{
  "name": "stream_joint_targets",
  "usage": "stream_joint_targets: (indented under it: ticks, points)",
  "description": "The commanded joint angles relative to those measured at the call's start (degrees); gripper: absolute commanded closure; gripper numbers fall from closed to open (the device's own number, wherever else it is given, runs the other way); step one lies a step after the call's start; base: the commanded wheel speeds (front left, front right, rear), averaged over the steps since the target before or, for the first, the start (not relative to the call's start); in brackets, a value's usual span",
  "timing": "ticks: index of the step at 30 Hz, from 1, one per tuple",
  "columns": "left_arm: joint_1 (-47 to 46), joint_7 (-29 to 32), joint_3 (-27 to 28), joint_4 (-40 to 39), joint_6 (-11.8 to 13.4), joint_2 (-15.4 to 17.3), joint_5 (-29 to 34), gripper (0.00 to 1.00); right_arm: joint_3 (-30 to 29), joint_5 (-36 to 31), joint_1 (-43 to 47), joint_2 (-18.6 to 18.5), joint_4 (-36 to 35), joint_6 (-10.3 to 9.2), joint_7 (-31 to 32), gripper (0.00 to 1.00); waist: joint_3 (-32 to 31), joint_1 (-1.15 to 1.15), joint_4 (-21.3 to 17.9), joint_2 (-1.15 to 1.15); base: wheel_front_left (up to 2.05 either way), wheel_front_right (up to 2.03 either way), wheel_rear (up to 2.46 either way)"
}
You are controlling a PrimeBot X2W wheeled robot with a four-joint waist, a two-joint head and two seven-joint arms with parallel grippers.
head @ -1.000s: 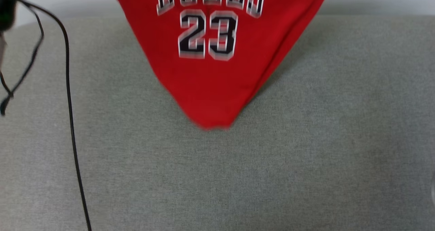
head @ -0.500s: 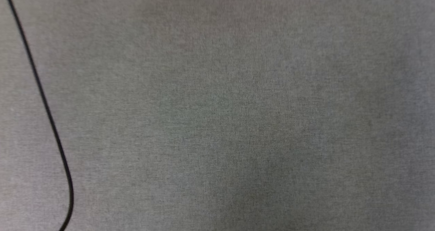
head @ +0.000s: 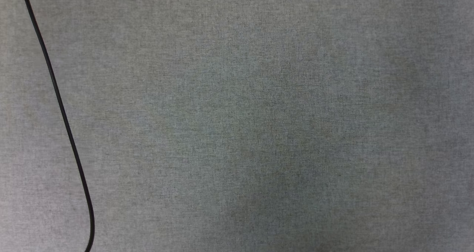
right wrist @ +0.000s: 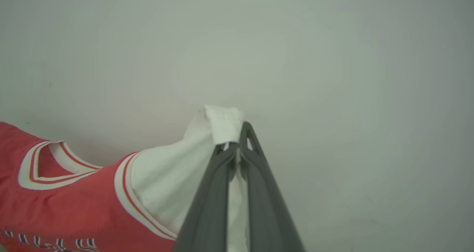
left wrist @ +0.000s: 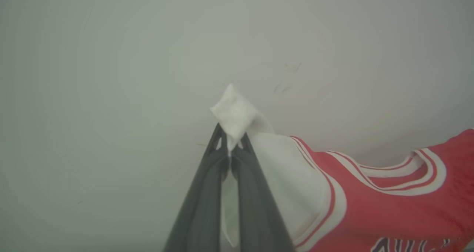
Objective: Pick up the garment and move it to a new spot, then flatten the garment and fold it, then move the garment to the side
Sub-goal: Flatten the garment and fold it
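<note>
Red and white knit is hanging between your two grippers: you are holding the garment (left wrist: pixel 370 207) up in the air in front of a pale wall (left wrist: pixel 111 52). Your left gripper (left wrist: pixel 231 133) is pinching a tuft of white sleeve (left wrist: pixel 281 170), its fingers closed tight on the cloth, and the shirt is trailing off toward 4 o'clock in the left wrist view. Your right gripper (right wrist: pixel 235 139) is doing the same on the other sleeve (right wrist: pixel 166 178), fingers clamped on it, with the body falling away toward 8 o'clock. The striped neck (left wrist: pixel 407 170) is sagging between the two holds. The head view is looking down at a grey cloth-covered worktop (head: pixel 259 126), with a black cable (head: pixel 63 115) running from 11 o'clock to 7 o'clock.

Judging by the drape, you are handling something light, soft and limp. It is offering no stiffness, so it is likely to swing and crumple wherever you are not pulling it taut. The sleeve tips are looking like a fair hold for spreading, since they are stretching the shoulders wide. Thin knit can slide out of a small pinch, so go gently on the tension. When lowering it, aim away from the cable.
</note>
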Motion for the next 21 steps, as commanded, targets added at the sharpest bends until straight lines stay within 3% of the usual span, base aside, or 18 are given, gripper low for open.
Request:
stream_joint_targets:
  ticks: [1,12,21]
  points:
    - [2.71,-0.36,0.41,-1.00,-0.09,0.34,-0.60,1.00,0.95,1.35,2.34,0.21,1.25,-0.04,-1.01,1.00,-0.43,-0.02,0.11,0.00,0.00,0.00,0.00]
    - [24.02,-0.36,7.33,-7.57,-0.05,-1.05,-1.49,1.00,7.27,8.00,20.15,-2.60,6.69,-0.04,-6.85,1.00,-6.89,-0.02,1.40,0.00,0.00,0.00,0.00]
    - [47.44,-0.37,17.30,-17.01,-0.05,-5.63,7.95,1.00,11.00,15.15,40.13,-3.81,5.18,-0.04,-10.07,1.00,-15.48,-0.02,1.66,0.00,0.00,0.00,0.00]
